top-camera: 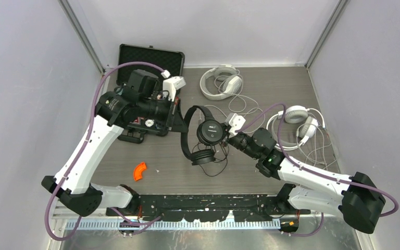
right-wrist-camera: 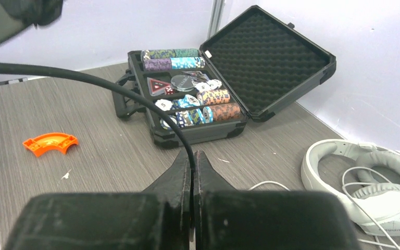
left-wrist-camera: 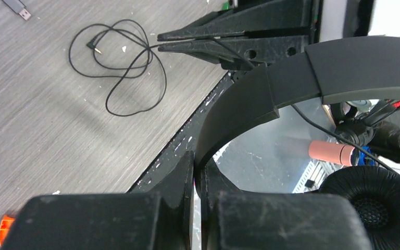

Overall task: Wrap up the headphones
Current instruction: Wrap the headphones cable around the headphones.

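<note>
Headphones in black ran far-to-near beside the chip case, my left pincer clenched on their band, right pincer pinching their cord.

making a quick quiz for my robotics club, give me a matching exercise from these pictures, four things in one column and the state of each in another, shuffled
Things:
1 black headphones
2 black cord
3 chip case
4 orange piece

States:
a lying alone on the table
b pinched in the right gripper
c open, lid up
d headband clamped in the left gripper

Pairs: 1-d, 2-b, 3-c, 4-a
</note>
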Action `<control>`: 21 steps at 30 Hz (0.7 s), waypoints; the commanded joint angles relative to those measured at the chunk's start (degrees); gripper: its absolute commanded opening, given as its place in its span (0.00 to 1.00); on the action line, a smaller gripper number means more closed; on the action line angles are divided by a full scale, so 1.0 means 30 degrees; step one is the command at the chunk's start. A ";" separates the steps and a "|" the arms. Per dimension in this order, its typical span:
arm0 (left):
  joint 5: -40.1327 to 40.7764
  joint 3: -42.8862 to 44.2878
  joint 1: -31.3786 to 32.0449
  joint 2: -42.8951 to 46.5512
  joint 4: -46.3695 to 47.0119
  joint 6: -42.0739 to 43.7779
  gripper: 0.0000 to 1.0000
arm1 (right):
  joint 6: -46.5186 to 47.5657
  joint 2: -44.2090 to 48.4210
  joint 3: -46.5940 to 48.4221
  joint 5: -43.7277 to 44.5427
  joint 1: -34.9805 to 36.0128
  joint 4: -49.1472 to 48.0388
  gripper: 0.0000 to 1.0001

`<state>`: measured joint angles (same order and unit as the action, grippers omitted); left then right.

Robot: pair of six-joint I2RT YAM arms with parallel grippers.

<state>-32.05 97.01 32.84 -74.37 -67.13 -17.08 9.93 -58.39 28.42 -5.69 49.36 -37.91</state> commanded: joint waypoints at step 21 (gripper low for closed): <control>0.6887 -0.3386 0.4480 0.1375 -0.0284 0.7516 0.00 | -0.1024 0.2068 0.5632 -0.1303 -0.0900 1.1598 0.00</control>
<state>-19.35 87.31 44.29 -71.88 -68.51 0.47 9.45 -53.95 39.72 -8.80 46.89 -13.23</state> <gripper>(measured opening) 0.031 0.033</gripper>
